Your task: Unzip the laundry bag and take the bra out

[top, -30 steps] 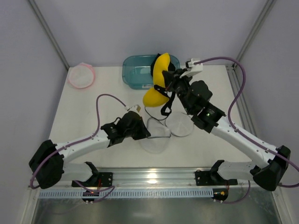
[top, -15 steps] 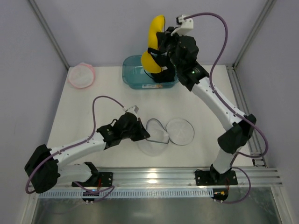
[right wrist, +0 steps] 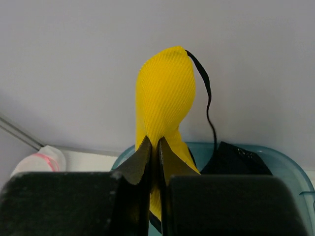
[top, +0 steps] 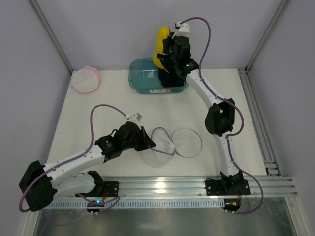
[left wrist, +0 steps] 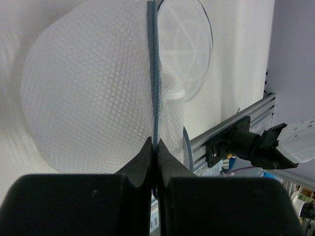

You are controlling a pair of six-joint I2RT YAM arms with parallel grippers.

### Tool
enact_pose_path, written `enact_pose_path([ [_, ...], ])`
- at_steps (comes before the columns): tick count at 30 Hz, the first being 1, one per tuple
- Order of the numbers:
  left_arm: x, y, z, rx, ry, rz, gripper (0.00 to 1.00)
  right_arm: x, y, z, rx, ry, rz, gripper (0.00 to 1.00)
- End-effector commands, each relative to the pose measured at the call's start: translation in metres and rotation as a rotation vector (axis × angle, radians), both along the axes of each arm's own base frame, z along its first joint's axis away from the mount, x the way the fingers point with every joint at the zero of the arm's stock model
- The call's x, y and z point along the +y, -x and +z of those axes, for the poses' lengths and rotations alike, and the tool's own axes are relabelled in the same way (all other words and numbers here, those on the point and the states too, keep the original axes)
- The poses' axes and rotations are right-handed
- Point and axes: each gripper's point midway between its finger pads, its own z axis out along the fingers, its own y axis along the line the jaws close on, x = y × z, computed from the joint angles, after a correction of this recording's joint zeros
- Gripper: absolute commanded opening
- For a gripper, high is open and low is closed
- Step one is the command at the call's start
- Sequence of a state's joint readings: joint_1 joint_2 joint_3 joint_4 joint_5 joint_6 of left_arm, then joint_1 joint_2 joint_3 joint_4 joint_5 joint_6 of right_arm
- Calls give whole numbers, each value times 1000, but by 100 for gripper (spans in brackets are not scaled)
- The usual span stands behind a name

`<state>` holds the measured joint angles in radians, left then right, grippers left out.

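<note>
bra (right wrist: 165, 93) in right tool (right wrist: 153, 143), laundry bag (left wrist: 88, 98) in left tool (left wrist: 154, 146)

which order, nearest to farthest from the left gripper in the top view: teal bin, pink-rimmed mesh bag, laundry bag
From the left gripper:
1. laundry bag, pinched in its jaws, near middle of the table
2. teal bin, far edge, middle
3. pink-rimmed mesh bag, far left corner
</note>
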<state>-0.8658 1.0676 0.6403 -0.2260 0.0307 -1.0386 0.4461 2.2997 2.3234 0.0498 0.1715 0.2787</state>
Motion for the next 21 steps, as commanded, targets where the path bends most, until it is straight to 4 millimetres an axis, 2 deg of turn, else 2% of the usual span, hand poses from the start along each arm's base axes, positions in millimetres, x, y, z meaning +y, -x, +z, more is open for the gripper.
enact_pose_path([
  [1, 2, 2, 3, -8, 13, 3, 0, 4, -6, 2, -17, -35, 17, 4],
  [2, 2, 2, 3, -9, 14, 3, 0, 6, -12, -23, 28, -19, 14, 4],
  [3, 2, 2, 4, -12, 14, 5, 0, 5, -15, -38, 57, -9, 15, 4],
  [7, 3, 1, 4, -12, 13, 9, 0, 4, -15, -114, 231, 64, 30, 4],
  [10, 3, 1, 3, -12, 11, 13, 0, 5, -7, -149, 336, 97, 44, 4],
  [13, 4, 0, 2, -14, 10, 18, 0, 6, 3, -175, 429, 117, 70, 4],
  [15, 4, 0, 4, -20, 13, 21, 0, 8, 12, -186, 476, 133, 96, 51],
  [18, 5, 0, 3, -19, 10, 21, 0, 6, 22, -169, 452, 134, 115, 66],
  [19, 5, 0, 3, -21, 10, 19, 0, 0, 30, -150, 407, 116, 105, 72],
  [20, 6, 1, 4, -22, 9, 17, 0, -4, 35, -138, 375, 103, 98, 81],
  [21, 6, 1, 3, -22, 7, 16, 0, -10, 42, -143, 362, 101, 77, 85],
])
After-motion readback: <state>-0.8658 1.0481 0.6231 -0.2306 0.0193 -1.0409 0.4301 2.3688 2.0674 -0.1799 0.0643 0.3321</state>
